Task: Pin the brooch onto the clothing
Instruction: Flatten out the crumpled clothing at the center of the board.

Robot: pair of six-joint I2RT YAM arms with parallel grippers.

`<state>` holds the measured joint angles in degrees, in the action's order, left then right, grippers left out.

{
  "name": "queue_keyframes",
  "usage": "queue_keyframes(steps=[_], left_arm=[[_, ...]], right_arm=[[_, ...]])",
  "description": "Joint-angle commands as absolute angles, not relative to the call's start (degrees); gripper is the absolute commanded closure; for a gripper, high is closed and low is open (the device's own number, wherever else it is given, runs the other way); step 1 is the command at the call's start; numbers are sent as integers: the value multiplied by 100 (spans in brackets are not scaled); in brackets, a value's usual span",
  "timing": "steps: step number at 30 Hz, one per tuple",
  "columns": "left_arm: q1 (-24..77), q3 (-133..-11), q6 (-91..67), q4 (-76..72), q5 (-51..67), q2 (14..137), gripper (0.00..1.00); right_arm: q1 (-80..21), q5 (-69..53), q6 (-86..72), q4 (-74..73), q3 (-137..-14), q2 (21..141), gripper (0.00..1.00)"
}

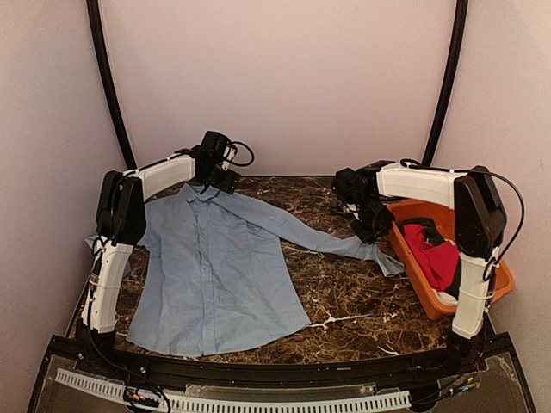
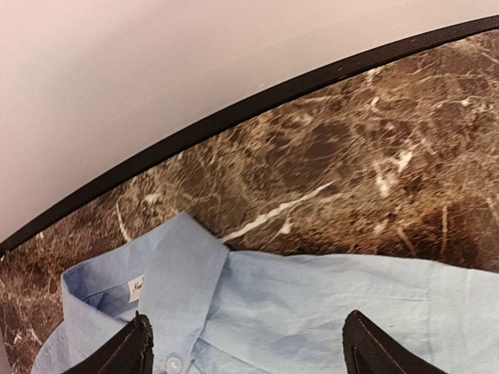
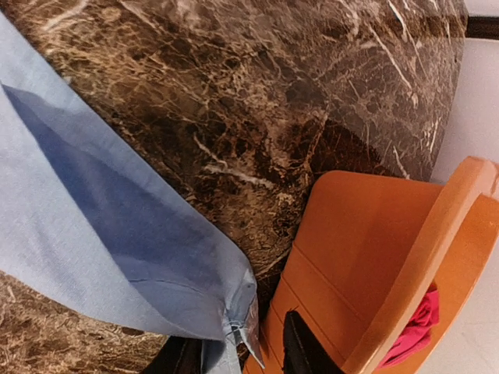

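Left gripper point(image 2: 249, 335) hung with its jaws spread wide and empty over the collar point(image 2: 183, 265) of the light blue shirt point(image 1: 215, 267), which lay flat, front up, on the marble table point(image 1: 344, 292). Right gripper point(image 3: 238, 347) stood partly open, the sleeve cuff point(image 3: 230, 308) loose between its fingers, beside the orange bin point(image 3: 351, 234) holding a red garment point(image 1: 439, 258).

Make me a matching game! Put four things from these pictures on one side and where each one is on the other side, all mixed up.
Things:
1. light blue button-up cloth shirt
2. red cloth garment
3. orange plastic bin
4. left hand

Places:
A. inside the bin
B. over the shirt's collar
C. spread out on the brown marble table
D. at the table's right side

Pairs: 1-C, 2-A, 3-D, 4-B
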<state>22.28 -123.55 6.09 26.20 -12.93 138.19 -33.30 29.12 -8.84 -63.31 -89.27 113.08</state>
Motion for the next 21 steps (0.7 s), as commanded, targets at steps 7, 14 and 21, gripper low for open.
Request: queue_keyframes(steps=[7,14,21], left_arm=[[2448,-13081,1187,2848,-527,14166,39],[2456,-13207,1325,3041,-462,14503,54],[2461,-13243,1336,3191,-440,14726,58]], right_arm=[[-3695,2082,-731,-6200,-9280,10107,53],[-4447,1691,-86,-5278,-8860,9620,50],[-5547,667,867,-3395,-8071,9860,54]])
